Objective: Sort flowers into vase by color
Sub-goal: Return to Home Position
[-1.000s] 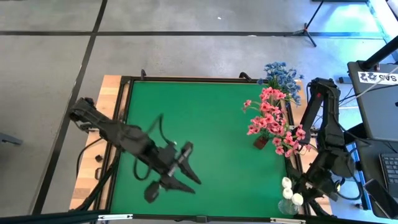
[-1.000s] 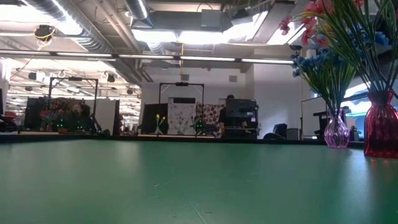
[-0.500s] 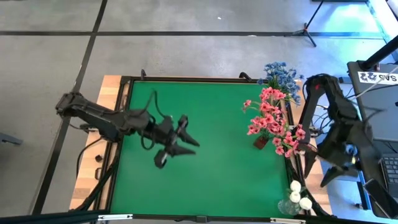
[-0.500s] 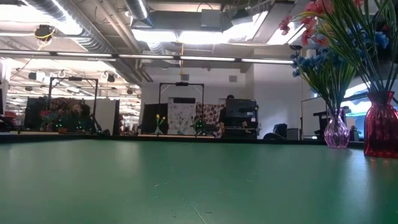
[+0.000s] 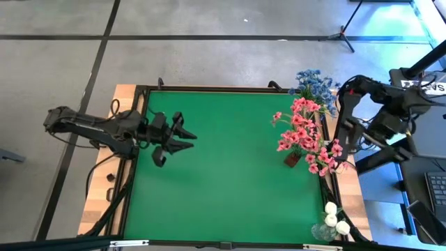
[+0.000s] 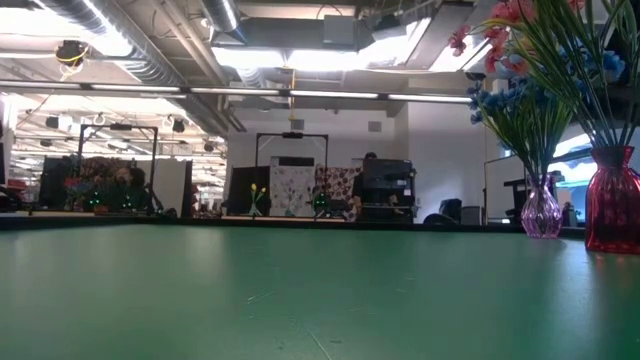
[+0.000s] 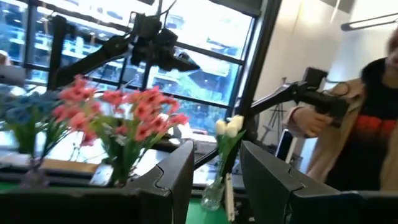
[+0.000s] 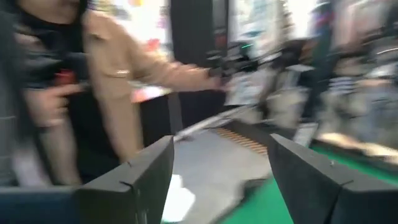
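While the left gripper (image 5: pixel 185 134) hangs over the left part of the green mat (image 5: pixel 230 188), just inside the black frame (image 5: pixel 209 88), its two dark fingers stand well apart and hold nothing. The left wrist view shows the same gap, with daylight between the fingers.

Over on the other side, the right arm (image 5: pixel 380 115) is folded up beyond the table's right edge, clear of the mat. The right gripper (image 8: pixel 221 142) is spread wide, nothing between its blocky, angular fingers, and a person in a tan coat (image 8: pixel 118 68) stands past them.

So the whole middle of the mat is open room, flat and matte, with a pale wooden border (image 5: pixel 124 97) showing outside the frame on the left.

All the flowers crowd the right edge. The blue flowers (image 5: pixel 315 84) sit at the far corner in a purple glass vase (image 6: pixel 541 212), bulbous at the base. The pink flowers (image 5: pixel 303 136) fan out mid-edge from a red vase (image 6: pixel 612 205) of translucent glass. The white flowers (image 5: pixel 331 217), rounded buds on thin green stems, stand in the transparent vase (image 5: pixel 322 232) at the near right corner.
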Controlling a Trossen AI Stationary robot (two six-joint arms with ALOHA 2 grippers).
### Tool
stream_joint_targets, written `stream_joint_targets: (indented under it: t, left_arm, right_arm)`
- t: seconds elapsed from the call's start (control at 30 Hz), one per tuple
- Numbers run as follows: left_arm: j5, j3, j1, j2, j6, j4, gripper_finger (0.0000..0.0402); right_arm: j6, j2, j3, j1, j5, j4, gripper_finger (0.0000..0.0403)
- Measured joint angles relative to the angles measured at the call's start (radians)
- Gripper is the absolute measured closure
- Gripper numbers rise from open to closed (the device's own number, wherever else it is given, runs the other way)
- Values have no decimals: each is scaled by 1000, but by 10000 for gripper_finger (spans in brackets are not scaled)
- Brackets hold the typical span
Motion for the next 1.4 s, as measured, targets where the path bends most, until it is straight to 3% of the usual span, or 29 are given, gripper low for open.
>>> stream_joint_targets:
  t: [0.27, 0.53, 0.67, 0.83, 0.9, 1.03, 1.23, 1.4]
  left_arm:
    - [153, -204, 157, -104, -50, 28, 274]
    - [187, -389, 268, -268, 52, 93, 274]
    - [197, -488, 325, -367, 42, 114, 274]
    - [308, -580, 372, -437, -19, 128, 274]
    - [306, -605, 386, -455, -26, 125, 274]
    - [147, -648, 360, -483, 4, 127, 274]
    - [-48, -720, 198, -524, 36, 110, 274]
    - [-78, -720, 132, -574, 117, 80, 274]
  right_arm:
    - [-190, -84, 0, 0, 403, 108, 193]
    - [-71, -126, -6, 73, 676, 50, 272]
    - [-27, -127, -5, 69, 695, 47, 297]
    - [-8, -128, -5, 66, 732, 68, 315]
    - [-6, -128, -6, 66, 740, 81, 320]
    - [2, -128, -6, 66, 766, 90, 328]
    - [47, -128, -5, 65, 746, 96, 342]
    - [92, -123, -50, 57, 713, 100, 367]
